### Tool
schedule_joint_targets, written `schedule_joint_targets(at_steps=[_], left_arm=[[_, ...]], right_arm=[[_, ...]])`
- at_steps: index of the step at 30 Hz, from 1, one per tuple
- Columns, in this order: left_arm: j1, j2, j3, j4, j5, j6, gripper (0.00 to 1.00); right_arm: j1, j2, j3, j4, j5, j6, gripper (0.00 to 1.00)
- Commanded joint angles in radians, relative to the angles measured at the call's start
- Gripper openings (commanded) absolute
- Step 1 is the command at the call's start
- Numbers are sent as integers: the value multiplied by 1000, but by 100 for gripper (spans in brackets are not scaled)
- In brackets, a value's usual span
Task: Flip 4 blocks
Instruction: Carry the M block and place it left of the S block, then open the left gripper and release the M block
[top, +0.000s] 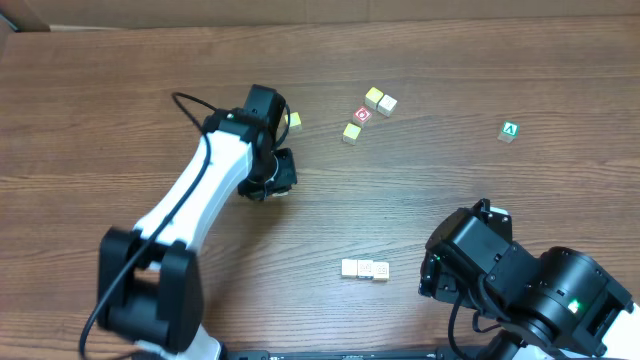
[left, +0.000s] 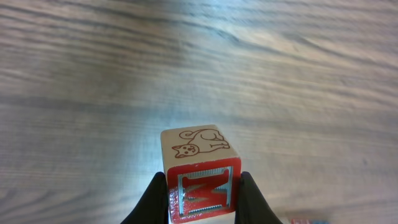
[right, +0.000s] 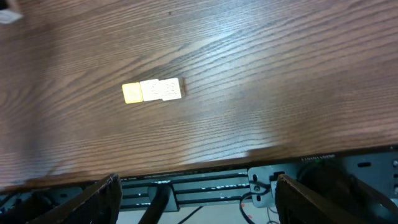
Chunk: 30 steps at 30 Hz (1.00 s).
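My left gripper is shut on a small wooden block. The block has cream sides, a red letter face toward the camera and a cat drawing on top, and hangs well above the table. From overhead the left gripper points down at mid-left and hides that block. Three more cream blocks lie side by side in a row near the front edge. The right wrist view shows that row with one yellow face and two printed faces. My right gripper stands open and empty over the table's front edge.
At the back lie a yellow-topped cube, a pair of cubes, another yellow cube beside the left wrist, a red cube with a white ring and a green "A" cube. The right arm fills the front right corner.
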Motion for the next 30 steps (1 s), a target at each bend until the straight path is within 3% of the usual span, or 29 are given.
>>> schedule_joint_targets(at_steps=[1, 6, 13, 24, 30], left_arm=[[-52, -179, -80, -7, -27, 56, 4], [-138, -407, -249, 18, -35, 29, 4], [-264, -623, -513, 98, -6, -103, 5], [-364, -605, -809, 491, 144, -287, 4], [-364, -533, -819, 556, 143, -336, 4]], right_arm=[[3, -6, 26, -13, -1, 12, 80], [3, -6, 26, -20, -3, 12, 80], [3, -6, 26, -19, -4, 12, 80], [3, -6, 26, -18, -4, 11, 80], [3, -6, 26, -19, -4, 11, 80]])
